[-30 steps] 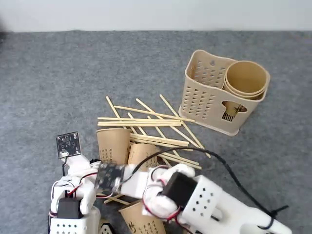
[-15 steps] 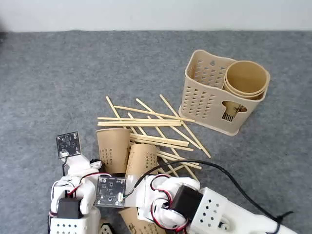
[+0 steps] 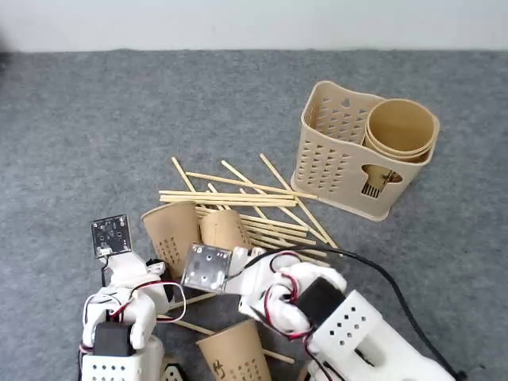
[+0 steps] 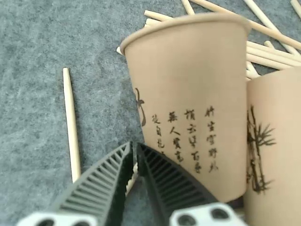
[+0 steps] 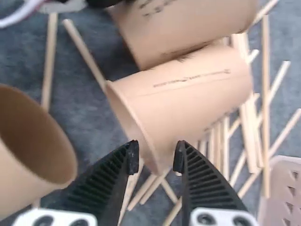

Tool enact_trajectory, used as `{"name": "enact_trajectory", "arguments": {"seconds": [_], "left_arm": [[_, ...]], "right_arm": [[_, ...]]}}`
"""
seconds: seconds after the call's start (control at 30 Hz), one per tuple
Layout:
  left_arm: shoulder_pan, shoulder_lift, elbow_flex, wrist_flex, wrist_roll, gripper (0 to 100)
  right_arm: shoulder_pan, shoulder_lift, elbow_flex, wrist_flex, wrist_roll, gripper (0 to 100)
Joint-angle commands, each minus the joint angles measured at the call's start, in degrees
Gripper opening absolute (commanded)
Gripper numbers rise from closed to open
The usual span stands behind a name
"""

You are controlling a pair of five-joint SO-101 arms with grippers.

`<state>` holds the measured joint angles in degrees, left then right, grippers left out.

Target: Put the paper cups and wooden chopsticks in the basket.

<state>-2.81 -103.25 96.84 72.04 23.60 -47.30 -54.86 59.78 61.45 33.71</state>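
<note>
Paper cups lie tipped on their sides across the scattered wooden chopsticks, well apart from the basket, where nested cups already fill one compartment. Your right gripper hangs with its jaws parted astride the rim of one lying cup. Your left gripper is pressed closed and empty just beside the neighbouring cup. Expect light, thin walls that crumple easily, so pinch gently across the stiffer rolled rim.

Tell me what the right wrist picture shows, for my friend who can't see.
The open end effector sits at the rim of a cup lying on its side. A second cup and a third cup are close by, with chopsticks scattered around.
</note>
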Motion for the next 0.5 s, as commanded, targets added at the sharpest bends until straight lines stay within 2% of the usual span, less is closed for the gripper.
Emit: {"name": "enact_trajectory", "arguments": {"seconds": [0.0, 0.2, 0.47], "left_arm": [[0.2, -0.7, -0.5, 0.2, -0.3, 1], [0.2, -0.7, -0.5, 0.2, -0.3, 1], [0.2, -0.7, -0.5, 0.2, -0.3, 1]], "right_arm": [[1.7, -0.9, -0.2, -3.2, 0.8, 14.3], [1.7, -0.7, 0.2, -8.1, 0.6, 3.5], [1.8, -0.9, 0.1, -10.2, 0.5, 1.6]]}}
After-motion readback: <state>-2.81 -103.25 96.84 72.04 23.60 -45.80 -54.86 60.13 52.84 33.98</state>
